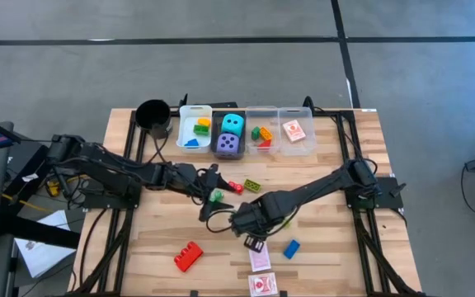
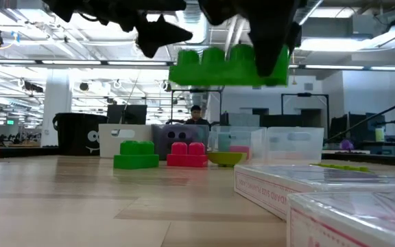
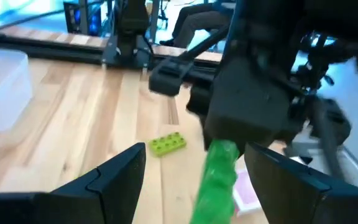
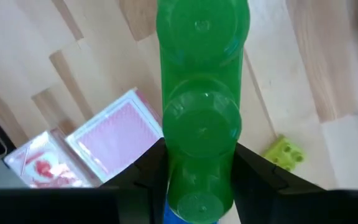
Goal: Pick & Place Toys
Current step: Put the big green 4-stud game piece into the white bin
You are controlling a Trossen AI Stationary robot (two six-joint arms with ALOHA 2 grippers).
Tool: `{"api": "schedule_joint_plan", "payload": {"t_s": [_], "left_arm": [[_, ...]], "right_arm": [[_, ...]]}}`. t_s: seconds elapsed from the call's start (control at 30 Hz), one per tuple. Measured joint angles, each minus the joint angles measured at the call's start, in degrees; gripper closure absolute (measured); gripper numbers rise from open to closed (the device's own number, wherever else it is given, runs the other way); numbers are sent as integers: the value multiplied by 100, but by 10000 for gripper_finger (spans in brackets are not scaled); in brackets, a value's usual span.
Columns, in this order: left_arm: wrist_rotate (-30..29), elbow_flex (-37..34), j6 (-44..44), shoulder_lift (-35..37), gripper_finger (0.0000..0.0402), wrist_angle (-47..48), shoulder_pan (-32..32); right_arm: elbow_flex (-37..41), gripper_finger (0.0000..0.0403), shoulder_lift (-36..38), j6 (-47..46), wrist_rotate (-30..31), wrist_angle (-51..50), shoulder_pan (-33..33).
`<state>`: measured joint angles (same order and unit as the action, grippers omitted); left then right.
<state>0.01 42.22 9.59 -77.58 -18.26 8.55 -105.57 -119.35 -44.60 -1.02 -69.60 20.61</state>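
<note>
The step in hand is the carry: the right gripper (image 1: 250, 221) is clamped on a long green brick (image 2: 226, 67), which the low view shows hanging level and well clear of the wooden table (image 1: 138, 247), with the right wrist view confirming the dark fingers pinch its near end. In the high view this gripper sits near the middle of the table, just above the red-white cards (image 1: 259, 260) and close to a blue brick (image 1: 291, 248). The left gripper (image 1: 213, 183) hovers just beside it with its fingers apart and nothing between them (its own wrist camera looks straight at the held brick (image 3: 219, 180) and the other arm's wrist). My reading is that the pick is done and the placing is what remains: the brick must travel toward the row of clear bins (image 1: 246, 129) at the table's far edge, probably the one that already holds small coloured bricks, and be let go above it. That calls for height enough to clear the bin walls, and a path that avoids the left arm, which sits between the load and part of the row. Much is left on the table: a red brick (image 1: 188, 256), a yellow-green brick (image 1: 252, 186) and a small green brick (image 1: 216, 196) lie loose.
</note>
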Motion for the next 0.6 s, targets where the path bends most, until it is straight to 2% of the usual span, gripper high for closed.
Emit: {"api": "schedule_joint_plan", "payload": {"t_s": [0.1,0.27,0.37,0.43,0.6], "left_arm": [[-37,-10,-234,221,133,182,-142],[-713,-2,-342,785,133,518,-601],[-689,-5,-328,1127,133,824,-896],[-391,-4,-322,1314,133,1164,-1023],[827,-11,-313,1457,133,1746,-1037]], "right_arm": [[-188,274,0,98,3,-233,79],[-302,274,4,103,109,-261,197],[-301,274,4,-21,114,-264,231],[-301,274,4,-60,109,-262,230],[-310,274,116,-44,134,-284,217]]}}
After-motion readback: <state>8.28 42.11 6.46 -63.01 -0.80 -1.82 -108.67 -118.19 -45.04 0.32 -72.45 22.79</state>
